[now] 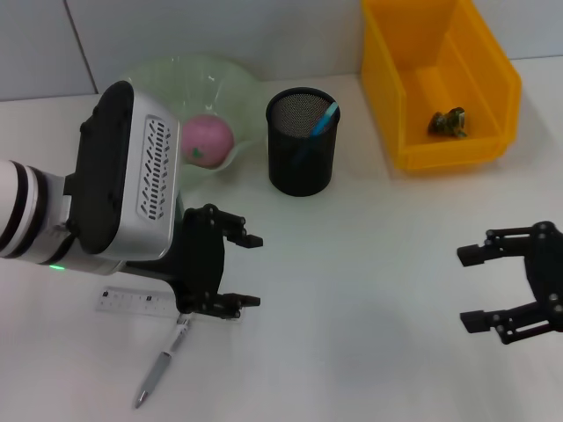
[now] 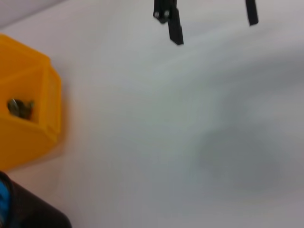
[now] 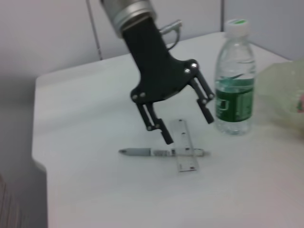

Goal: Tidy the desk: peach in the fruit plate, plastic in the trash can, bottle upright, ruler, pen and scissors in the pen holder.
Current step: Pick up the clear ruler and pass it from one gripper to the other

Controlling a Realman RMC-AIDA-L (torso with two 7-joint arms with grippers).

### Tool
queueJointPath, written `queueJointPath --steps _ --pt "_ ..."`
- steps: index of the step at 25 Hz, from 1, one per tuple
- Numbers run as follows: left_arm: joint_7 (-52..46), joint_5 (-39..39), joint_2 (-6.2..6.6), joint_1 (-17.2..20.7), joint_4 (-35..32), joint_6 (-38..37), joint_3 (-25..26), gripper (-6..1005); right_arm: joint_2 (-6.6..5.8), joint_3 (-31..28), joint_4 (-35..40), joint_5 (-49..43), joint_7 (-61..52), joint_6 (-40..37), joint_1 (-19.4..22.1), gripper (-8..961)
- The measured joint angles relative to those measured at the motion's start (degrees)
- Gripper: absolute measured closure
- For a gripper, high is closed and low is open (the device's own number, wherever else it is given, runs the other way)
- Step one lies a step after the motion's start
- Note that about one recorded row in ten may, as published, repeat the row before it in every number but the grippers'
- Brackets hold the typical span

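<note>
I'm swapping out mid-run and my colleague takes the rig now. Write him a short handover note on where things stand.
Left gripper: open, empty, hovering above the ruler and pen at the desk's front left.
Right gripper: open, empty, idle at the front right.
Done: peach in the plate; plastic in the yellow bin; bottle upright near the plate; a blue-handled item, which I cannot identify, stands in the holder.
Left: ruler and pen, lying crossed, go into the holder.
</note>
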State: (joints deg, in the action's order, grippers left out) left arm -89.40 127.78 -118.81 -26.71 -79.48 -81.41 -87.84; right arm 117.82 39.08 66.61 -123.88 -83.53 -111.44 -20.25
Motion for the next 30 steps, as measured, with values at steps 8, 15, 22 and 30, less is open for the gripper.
queueJointPath --steps 8,15,22,30 --pt "1.76 -2.16 0.15 0.61 -0.47 2.02 -0.08 331 -0.74 -6.23 -6.26 0.14 -0.14 -2.26 -0.34 120" --pt "4.62 0.32 0.17 -0.32 2.65 2.06 -4.30 332 -0.82 -6.14 -5.62 0.09 -2.67 -3.51 -0.83 120" --pt "7.20 2.15 0.22 -2.31 5.79 2.25 -4.09 332 -0.32 -4.03 -3.94 -0.40 -4.74 -5.21 -1.59 120" --pt "9.98 2.81 0.24 -4.31 8.72 3.19 -3.08 332 -0.24 -2.58 -3.28 -0.52 -6.45 -4.80 -1.56 120"
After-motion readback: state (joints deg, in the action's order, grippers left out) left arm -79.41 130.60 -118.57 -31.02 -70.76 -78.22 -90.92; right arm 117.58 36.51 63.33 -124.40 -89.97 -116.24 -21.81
